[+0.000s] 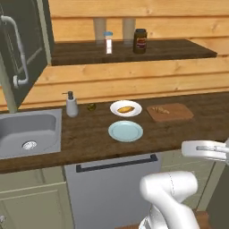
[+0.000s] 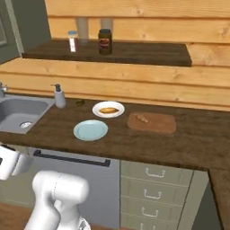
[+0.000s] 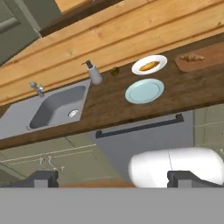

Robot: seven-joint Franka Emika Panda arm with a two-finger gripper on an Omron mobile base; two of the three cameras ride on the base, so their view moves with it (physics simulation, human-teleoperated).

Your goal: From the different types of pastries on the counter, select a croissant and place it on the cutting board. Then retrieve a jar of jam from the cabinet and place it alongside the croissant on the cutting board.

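no text can be read; the jam jar [image 1: 140, 41] label is blurred.

Wood, grey metal and smooth glazed ware across a rendered kitchen

The table [image 1: 89, 138] is dark, grained wood with a matt look; the wall planks [image 1: 134, 76] are lighter, smooth wood, and the shelf [image 1: 170, 50] is dark wood. The cutting board [image 1: 170, 112] is reddish-brown wood, matt. The sink [image 1: 27, 132] looks like dull grey metal. The white plate [image 1: 126, 108] and the pale blue plate [image 1: 125, 131] seem smooth and glazed. The jar [image 1: 140, 41] looks like dark glass, faintly glossy. The soap dispenser [image 1: 71, 105] appears to be smooth grey plastic.
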